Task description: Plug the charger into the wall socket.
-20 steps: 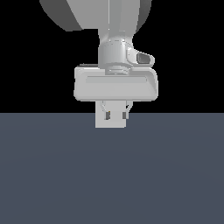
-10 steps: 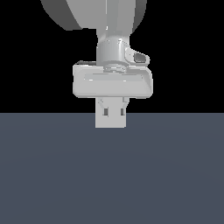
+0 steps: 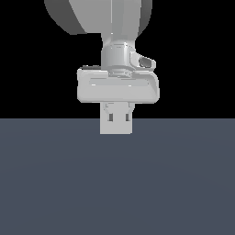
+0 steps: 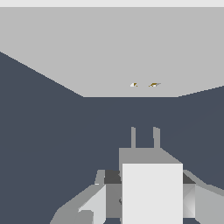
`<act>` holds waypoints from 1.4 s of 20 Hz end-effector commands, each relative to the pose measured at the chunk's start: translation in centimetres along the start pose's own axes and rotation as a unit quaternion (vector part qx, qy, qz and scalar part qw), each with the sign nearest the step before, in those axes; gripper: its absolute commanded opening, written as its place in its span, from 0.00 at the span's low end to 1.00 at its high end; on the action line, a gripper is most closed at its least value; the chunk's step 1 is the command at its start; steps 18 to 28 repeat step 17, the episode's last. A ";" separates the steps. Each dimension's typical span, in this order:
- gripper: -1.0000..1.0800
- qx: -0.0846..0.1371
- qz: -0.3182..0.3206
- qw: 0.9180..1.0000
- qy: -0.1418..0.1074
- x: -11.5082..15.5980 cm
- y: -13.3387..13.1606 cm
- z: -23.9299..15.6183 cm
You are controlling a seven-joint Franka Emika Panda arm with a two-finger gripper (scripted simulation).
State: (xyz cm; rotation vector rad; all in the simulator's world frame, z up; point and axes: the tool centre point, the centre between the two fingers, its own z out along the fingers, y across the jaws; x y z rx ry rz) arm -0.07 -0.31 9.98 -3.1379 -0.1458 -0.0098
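Observation:
In the wrist view the off-white charger (image 4: pixel 152 197) sits between my fingers (image 4: pixel 101 194), and my gripper (image 4: pixel 147 187) is shut on it. Its two prongs (image 4: pixel 133 138) point at the wall socket (image 4: pixel 109 48), a flat light-grey plate with two tiny holes (image 4: pixel 134 84). A strip of dark floor separates the prongs from the plate, and they roughly line up with the holes. In the exterior view my gripper (image 3: pixel 118 120) hangs in front of the socket plate (image 3: pixel 116 130). There the charger cannot be told apart from the plate.
A dark blue-grey floor (image 3: pixel 117 183) spreads under everything, with a black background above it. The arm's wide hand body (image 3: pixel 118 87) and thick upper links (image 3: pixel 92 13) fill the top of the exterior view.
The hand has risen slightly and squared up in front of the plate. The fingers look straighter against it than a second ago. The grip stays shut.

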 end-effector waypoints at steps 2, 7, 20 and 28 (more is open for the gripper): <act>0.00 0.000 0.000 1.000 0.000 0.9 0.0 0.0; 0.00 0.000 0.000 1.000 0.000 2.7 0.0 0.0; 0.00 0.000 -0.001 1.000 0.000 4.3 0.0 0.0; 0.00 0.000 -0.001 1.000 0.000 4.3 0.0 0.0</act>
